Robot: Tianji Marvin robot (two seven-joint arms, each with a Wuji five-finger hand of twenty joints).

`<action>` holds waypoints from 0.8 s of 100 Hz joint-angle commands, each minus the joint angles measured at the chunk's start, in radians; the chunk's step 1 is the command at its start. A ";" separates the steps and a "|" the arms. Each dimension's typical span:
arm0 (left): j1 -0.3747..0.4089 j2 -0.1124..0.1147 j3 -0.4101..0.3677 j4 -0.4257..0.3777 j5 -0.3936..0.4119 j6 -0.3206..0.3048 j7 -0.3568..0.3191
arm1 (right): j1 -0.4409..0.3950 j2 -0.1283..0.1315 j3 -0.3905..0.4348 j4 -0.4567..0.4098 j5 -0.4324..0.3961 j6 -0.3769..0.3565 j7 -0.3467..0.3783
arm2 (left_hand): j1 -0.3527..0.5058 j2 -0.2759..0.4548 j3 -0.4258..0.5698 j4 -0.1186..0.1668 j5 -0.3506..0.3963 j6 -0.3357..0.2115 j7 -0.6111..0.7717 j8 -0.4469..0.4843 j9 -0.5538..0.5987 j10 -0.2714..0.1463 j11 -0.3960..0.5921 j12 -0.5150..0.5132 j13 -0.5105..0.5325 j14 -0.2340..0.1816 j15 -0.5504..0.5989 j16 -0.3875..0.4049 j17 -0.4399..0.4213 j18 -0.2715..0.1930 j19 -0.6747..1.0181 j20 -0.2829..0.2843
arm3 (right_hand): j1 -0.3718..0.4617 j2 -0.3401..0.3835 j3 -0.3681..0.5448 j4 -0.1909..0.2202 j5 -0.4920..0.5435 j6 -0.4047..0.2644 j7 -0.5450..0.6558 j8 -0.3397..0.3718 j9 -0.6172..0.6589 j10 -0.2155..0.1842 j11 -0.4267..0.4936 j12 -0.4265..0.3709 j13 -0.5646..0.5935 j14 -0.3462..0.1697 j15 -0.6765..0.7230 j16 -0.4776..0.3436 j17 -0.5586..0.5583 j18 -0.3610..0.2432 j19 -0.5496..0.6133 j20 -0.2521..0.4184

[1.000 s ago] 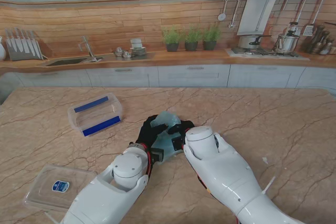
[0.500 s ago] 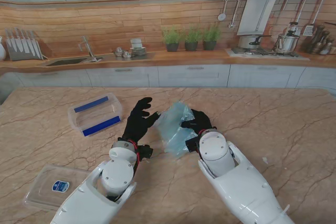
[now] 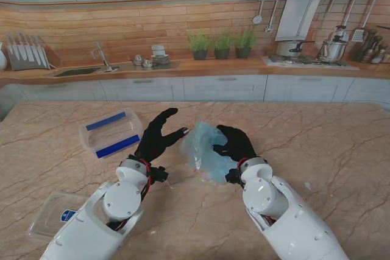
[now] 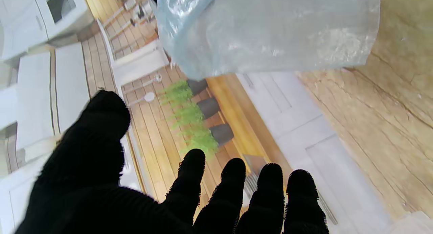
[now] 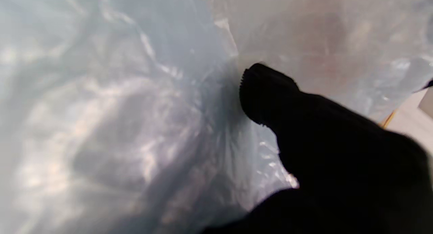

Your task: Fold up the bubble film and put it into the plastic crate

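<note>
Right hand gripped the folded bubble film clear of the worktop for transfer; left hand spread empty beside it, plastic crate just beyond.

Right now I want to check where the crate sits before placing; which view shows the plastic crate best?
The stand view: the plastic crate shows whole, open, with blue strips, on the table left of the left robot hand. The left wrist view shows only bubble film and kitchen; the right wrist view is filled by film.
</note>
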 commanded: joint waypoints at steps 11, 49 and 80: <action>-0.033 0.013 0.048 0.016 0.063 -0.009 -0.032 | -0.004 0.017 -0.020 -0.015 -0.066 -0.051 -0.006 | -0.055 -0.005 -0.073 -0.020 -0.085 -0.037 -0.136 -0.072 -0.095 0.007 -0.090 -0.090 -0.056 -0.029 -0.093 -0.059 -0.011 -0.016 -0.153 0.033 | 0.015 -0.005 0.018 -0.021 -0.001 -0.018 -0.003 -0.009 0.010 0.018 0.054 0.013 0.003 -0.043 0.045 0.017 0.012 -0.038 -0.016 -0.017; -0.099 0.040 0.104 0.056 0.128 0.008 -0.139 | 0.007 0.034 -0.034 -0.001 -0.147 -0.160 -0.008 | -0.055 -0.091 0.104 -0.029 -0.111 -0.107 -0.233 -0.096 -0.097 -0.034 -0.111 -0.050 -0.043 -0.062 -0.132 -0.061 0.024 0.019 -0.296 0.118 | 0.013 0.009 0.008 -0.019 -0.004 -0.039 0.003 -0.003 0.005 0.003 0.052 0.014 -0.004 -0.053 0.038 0.021 0.008 -0.047 -0.030 -0.022; -0.107 0.063 0.102 0.054 0.148 0.071 -0.221 | 0.001 0.044 -0.014 -0.015 -0.169 -0.194 0.007 | 0.063 -0.176 0.404 -0.043 -0.108 -0.011 -0.060 0.005 0.162 -0.054 0.107 0.075 0.269 -0.033 0.115 0.082 0.218 0.115 0.011 0.339 | 0.013 0.011 0.003 -0.019 -0.005 -0.042 0.005 -0.002 0.004 -0.001 0.049 0.018 -0.006 -0.060 0.034 0.025 0.007 -0.052 -0.037 -0.022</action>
